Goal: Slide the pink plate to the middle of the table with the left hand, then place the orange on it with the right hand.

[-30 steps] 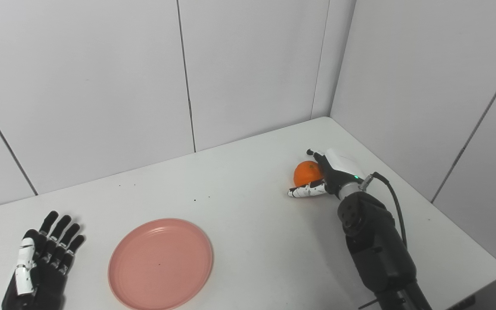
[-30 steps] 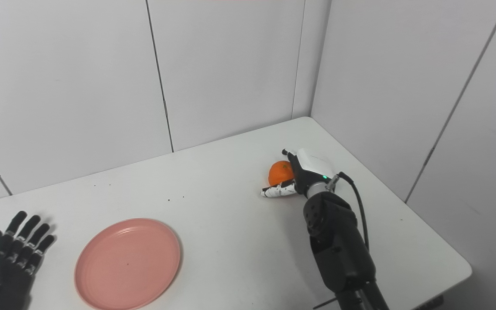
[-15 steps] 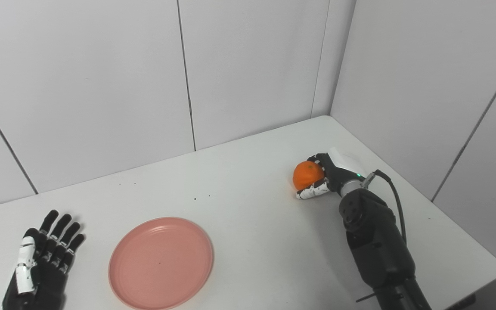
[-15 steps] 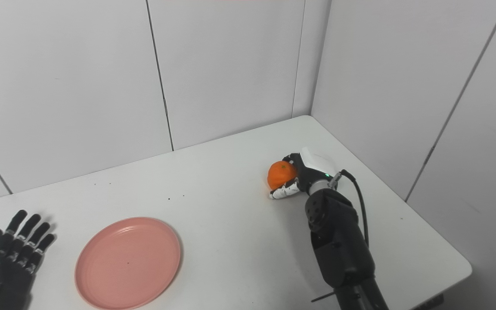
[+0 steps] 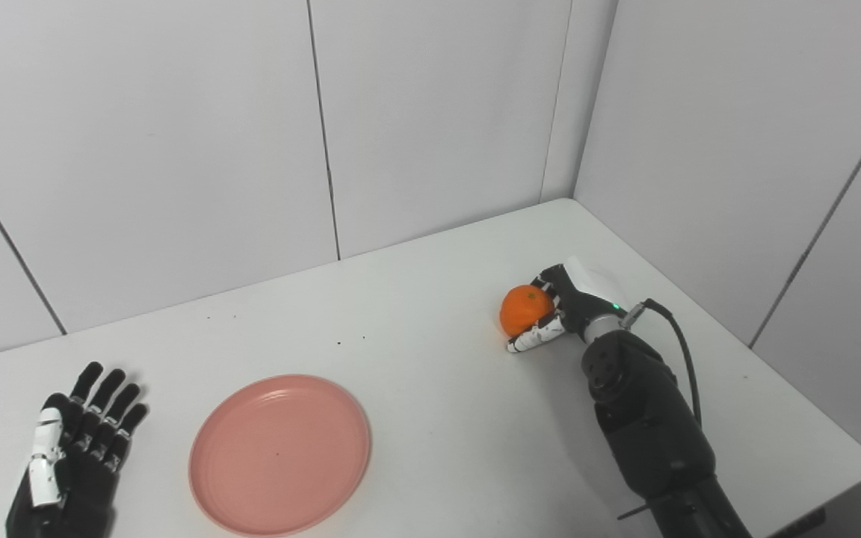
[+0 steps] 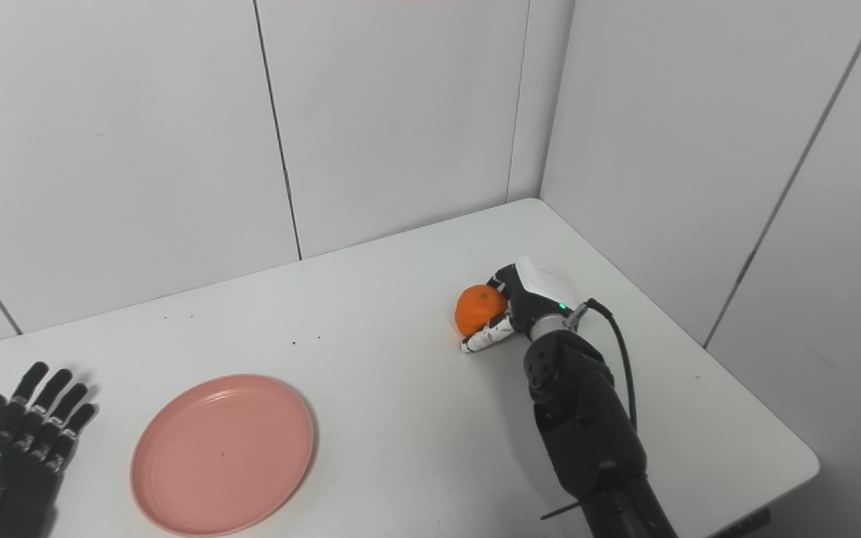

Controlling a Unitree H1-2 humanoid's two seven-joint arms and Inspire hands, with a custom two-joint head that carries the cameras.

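Observation:
The orange (image 5: 525, 308) sits in my right hand (image 5: 559, 310) at the right side of the white table (image 5: 438, 418); the fingers wrap over its far side and the thumb curls under it, so the hand is shut on it. It looks slightly off the tabletop. The pink plate (image 5: 279, 455) lies flat near the front, left of the middle. My left hand (image 5: 75, 456) rests open and flat on the table to the left of the plate, apart from it, fingers spread.
White wall panels close the table in at the back and right, meeting in a corner behind the orange. The table's right edge (image 5: 812, 403) runs close beside my right arm (image 5: 651, 426). A few small dark specks dot the tabletop.
My right hand has closed around the orange and carried it slightly left and up. The left hand and the plate have stayed where they were.

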